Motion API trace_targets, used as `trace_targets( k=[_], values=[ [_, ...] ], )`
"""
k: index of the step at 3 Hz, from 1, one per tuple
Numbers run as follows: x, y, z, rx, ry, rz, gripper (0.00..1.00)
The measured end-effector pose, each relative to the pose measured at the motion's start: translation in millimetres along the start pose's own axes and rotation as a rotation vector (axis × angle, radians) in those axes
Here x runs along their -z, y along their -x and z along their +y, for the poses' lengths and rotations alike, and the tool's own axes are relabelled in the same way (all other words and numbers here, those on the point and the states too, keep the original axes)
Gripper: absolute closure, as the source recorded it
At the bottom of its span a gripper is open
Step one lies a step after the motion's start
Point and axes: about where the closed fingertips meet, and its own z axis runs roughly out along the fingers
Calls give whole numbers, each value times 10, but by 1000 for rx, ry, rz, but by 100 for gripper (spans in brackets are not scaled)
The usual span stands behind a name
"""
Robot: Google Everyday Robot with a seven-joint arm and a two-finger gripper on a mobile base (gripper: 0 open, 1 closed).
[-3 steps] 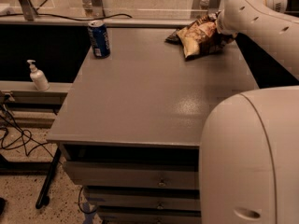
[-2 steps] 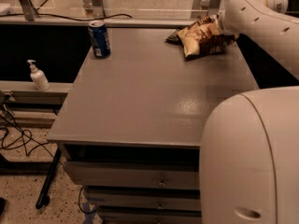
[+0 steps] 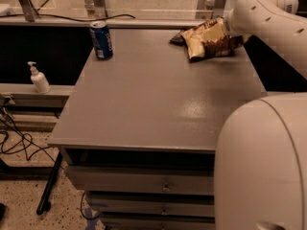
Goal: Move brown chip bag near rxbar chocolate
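Observation:
The brown chip bag [image 3: 205, 41], crinkly cream and dark brown, lies at the far right of the grey table [image 3: 153, 95]. A small dark bar, the rxbar chocolate [image 3: 176, 37], pokes out from the bag's left edge and touches it. My gripper [image 3: 230, 31] is at the bag's right end, at the tip of the white arm [image 3: 268, 18] that comes in from the right. The arm and the bag hide most of it.
A blue soda can [image 3: 101, 40] stands upright at the far left corner of the table. A white pump bottle [image 3: 38, 78] stands on a low ledge to the left. The robot's white body [image 3: 264, 166] fills the lower right. Cables lie on the floor at left.

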Motion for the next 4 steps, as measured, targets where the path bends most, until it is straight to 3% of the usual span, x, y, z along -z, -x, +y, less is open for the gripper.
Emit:
trace_targets(
  k=[2,3,4],
  values=[
    [317,-1,-318,-9,135,-108,0],
    [473,-118,-580,-53,240,-179,0],
    [628,-303,-791,-56,361,-263,0]
  ],
)
